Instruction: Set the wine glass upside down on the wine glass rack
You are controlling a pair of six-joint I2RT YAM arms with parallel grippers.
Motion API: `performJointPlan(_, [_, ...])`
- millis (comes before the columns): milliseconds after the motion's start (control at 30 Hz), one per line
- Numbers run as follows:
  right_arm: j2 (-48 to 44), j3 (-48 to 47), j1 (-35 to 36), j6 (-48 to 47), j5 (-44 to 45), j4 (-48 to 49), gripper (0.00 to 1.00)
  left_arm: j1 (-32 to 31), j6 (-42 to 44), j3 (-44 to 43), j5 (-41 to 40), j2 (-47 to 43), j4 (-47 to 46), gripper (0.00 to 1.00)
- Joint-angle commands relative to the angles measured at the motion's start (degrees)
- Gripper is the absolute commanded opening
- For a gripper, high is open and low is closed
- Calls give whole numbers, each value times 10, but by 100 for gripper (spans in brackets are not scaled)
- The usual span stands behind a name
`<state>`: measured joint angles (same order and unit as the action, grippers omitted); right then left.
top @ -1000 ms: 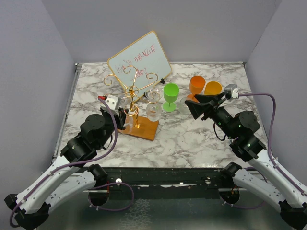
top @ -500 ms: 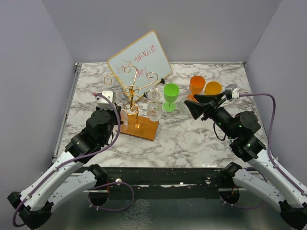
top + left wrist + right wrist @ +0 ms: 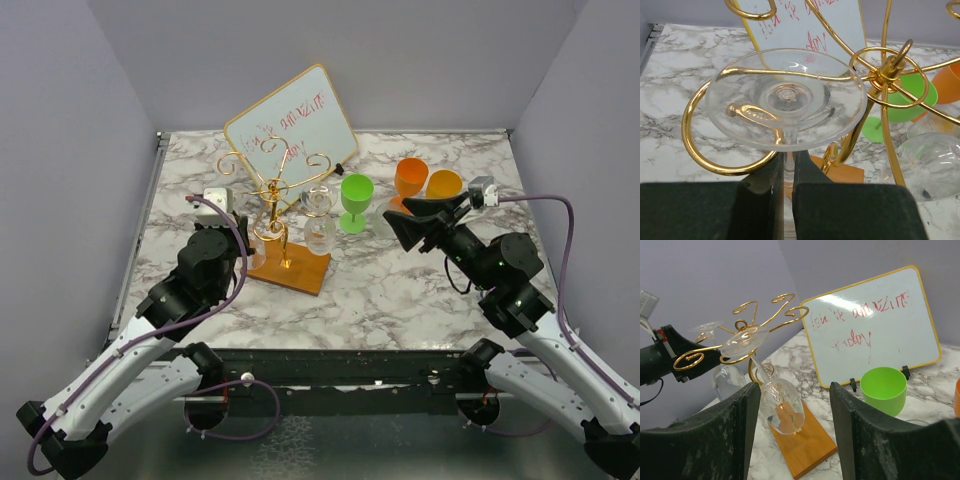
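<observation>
My left gripper [image 3: 785,176] is shut on the stem of a clear wine glass [image 3: 785,97], held upside down with its foot on top. The foot lies over a gold spiral loop [image 3: 700,150] on the left of the wine glass rack [image 3: 280,190], and the stem passes down just right of the loop. In the top view the left gripper [image 3: 246,250] is at the rack's left side, with the glass bowl [image 3: 257,247] beside the wooden base [image 3: 305,270]. My right gripper [image 3: 413,226] is open and empty, right of the rack. It faces the rack [image 3: 760,315] in the right wrist view.
A second clear glass [image 3: 320,226] hangs upside down on the rack's right side. A green glass [image 3: 355,200] and two orange cups [image 3: 411,177] stand to the right. A tilted whiteboard [image 3: 290,125] stands behind the rack.
My left gripper has shifted a little to the left and away with the glass, along the rack's left arm. The right arm has not moved.
</observation>
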<state>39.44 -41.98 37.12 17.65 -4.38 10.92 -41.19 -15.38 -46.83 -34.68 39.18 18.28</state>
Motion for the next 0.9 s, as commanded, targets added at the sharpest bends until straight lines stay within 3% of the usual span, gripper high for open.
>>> performJointPlan(0, [28, -26, 1, 11, -39, -10, 63, 8, -20, 7, -49, -4, -36, 0])
performJointPlan(200, [124, -119, 2, 81, -48, -90, 66, 10, -21, 9, -54, -3, -33, 0])
performJointPlan(467, [260, -228, 1, 262, -74, -125, 72, 18, -17, 2, 24, -24, -1, 0])
performJointPlan(867, [422, -370, -2, 306, -43, -172, 72, 24, 3, -12, 84, -28, 38, 0])
